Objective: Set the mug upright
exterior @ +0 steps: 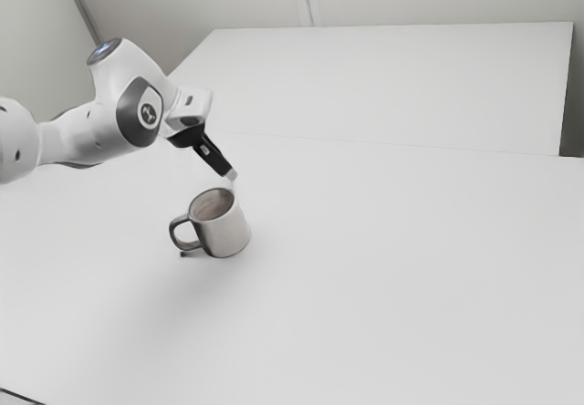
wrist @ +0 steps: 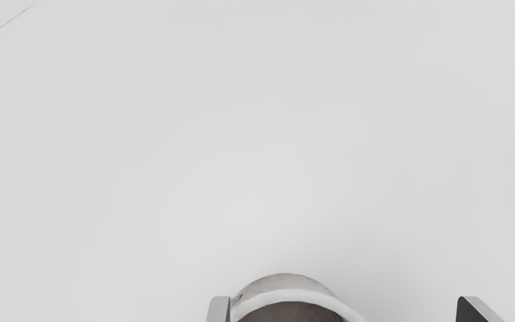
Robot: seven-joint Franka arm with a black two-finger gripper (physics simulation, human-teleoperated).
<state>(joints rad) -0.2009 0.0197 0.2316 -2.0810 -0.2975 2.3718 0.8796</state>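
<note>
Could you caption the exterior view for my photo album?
A white robot arm reaches over a pale table, its jaws close to a handled mug.

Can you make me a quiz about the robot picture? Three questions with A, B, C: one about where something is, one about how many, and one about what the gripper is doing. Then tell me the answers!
1. In the exterior view, which way does the handle of the mug stick out?
A) To the view's left
B) To the view's right
C) Straight up

2. How many mugs are on the table?
A) Three
B) Two
C) One

3. How is the gripper?
A) Shut on the handle
B) Open
C) Shut, with its fingertips together

Answers:
1: A, because the dark loop is on that side of the mug.
2: C, because there is just a single mug there.
3: B, because the wrist view shows the fingers wide apart, one of them well away from the mug.
</note>
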